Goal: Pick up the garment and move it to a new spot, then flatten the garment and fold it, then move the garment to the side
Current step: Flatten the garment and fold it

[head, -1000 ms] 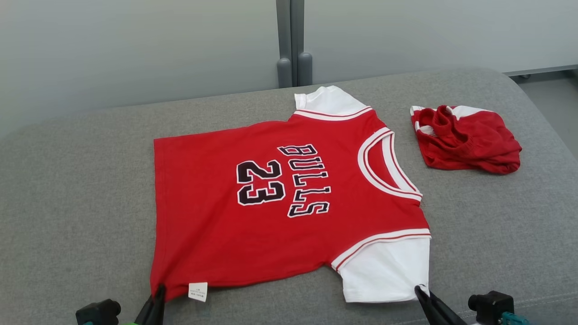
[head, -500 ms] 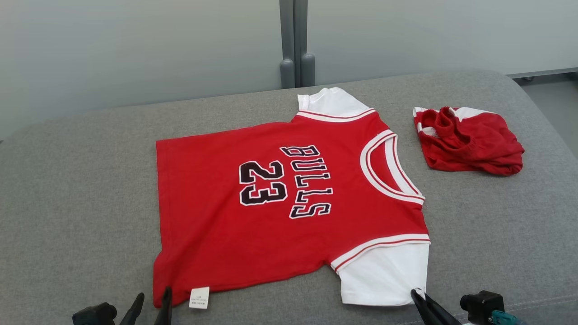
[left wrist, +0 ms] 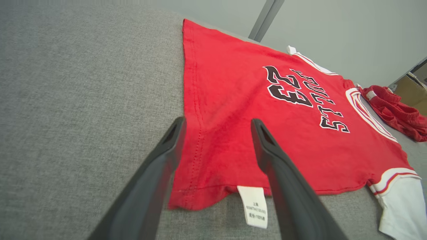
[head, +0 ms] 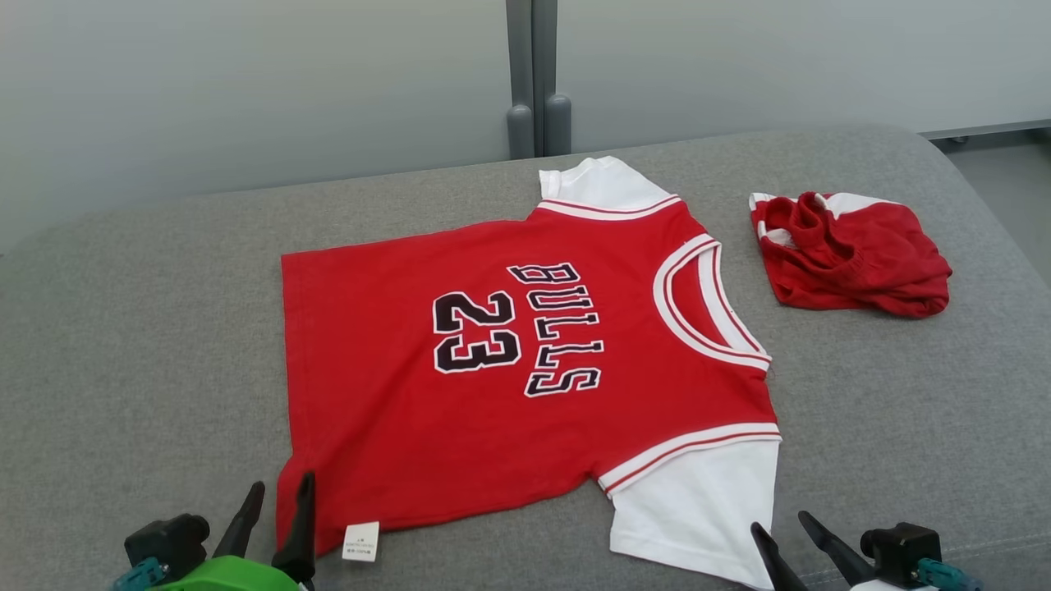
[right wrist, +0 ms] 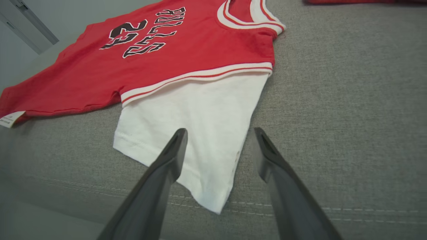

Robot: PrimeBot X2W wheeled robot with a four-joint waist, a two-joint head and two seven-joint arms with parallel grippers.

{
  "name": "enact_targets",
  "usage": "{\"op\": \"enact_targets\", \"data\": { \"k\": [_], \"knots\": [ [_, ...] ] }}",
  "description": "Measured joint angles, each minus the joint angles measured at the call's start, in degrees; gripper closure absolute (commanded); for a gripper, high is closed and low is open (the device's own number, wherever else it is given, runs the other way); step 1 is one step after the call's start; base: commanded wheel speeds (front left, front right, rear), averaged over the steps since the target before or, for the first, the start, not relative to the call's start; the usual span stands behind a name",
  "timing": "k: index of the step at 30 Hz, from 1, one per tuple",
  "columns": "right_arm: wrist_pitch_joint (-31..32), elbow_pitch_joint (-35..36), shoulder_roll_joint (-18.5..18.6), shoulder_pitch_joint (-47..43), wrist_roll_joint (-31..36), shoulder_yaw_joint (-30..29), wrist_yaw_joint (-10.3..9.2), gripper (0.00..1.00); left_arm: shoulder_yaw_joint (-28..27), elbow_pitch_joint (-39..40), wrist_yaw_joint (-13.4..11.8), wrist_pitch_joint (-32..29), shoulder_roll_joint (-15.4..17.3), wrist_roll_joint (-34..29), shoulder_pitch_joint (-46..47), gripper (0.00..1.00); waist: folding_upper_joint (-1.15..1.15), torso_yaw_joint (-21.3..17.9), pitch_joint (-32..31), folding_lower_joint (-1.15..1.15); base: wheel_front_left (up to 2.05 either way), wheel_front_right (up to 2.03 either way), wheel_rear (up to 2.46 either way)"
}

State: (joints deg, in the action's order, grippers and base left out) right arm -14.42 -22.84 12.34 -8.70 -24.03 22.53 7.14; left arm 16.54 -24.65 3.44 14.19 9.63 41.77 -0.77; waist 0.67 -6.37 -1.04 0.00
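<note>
You have one Bulls jersey (head: 525, 369) lying flat, print up, at the centre of the grey cushion (head: 123, 328), apparently laid out for folding. One crumpled red garment (head: 854, 254) sits well apart at 2 o'clock. Two grippers: the left gripper (head: 283, 483) at 7 o'clock straddles the hem corner (left wrist: 186, 196), and the right gripper (head: 779, 522) at 5 o'clock straddles the white sleeve (head: 706, 501). Both are spread and gripping nothing.

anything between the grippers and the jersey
Nothing visible. The left gripper stands open, straddling the jersey at its hem corner, and the right gripper is open at its sleeve. The shorts lie apart, to the right.
</note>
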Motion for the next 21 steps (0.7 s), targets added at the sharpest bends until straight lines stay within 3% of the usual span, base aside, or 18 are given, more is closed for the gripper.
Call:
{"op": "enact_targets", "data": {
  "k": [10,14,21],
  "knots": [
    [0.0,4.7,1.2,0.5,2.5,-3.0,0.0,0.0,0.1,5.4,0.0,0.1,-1.4,-2.2,1.2,0.0,0.0,-0.9,-0.1,0.0,0.0,0.0,0.0],
    [0.0,9.0,1.2,4.9,4.3,-4.7,-0.2,0.0,0.0,8.5,-0.5,0.1,-1.6,-4.5,1.8,0.0,0.0,-1.3,-0.4,0.0,0.0,0.0,0.0],
    [0.0,14.0,0.5,7.6,6.1,-8.1,-2.71,0.0,0.1,11.5,-1.4,0.1,-3.0,-7.2,2.4,0.0,0.0,-0.8,-1.2,0.0,0.0,0.0,0.0]
  ]
}}
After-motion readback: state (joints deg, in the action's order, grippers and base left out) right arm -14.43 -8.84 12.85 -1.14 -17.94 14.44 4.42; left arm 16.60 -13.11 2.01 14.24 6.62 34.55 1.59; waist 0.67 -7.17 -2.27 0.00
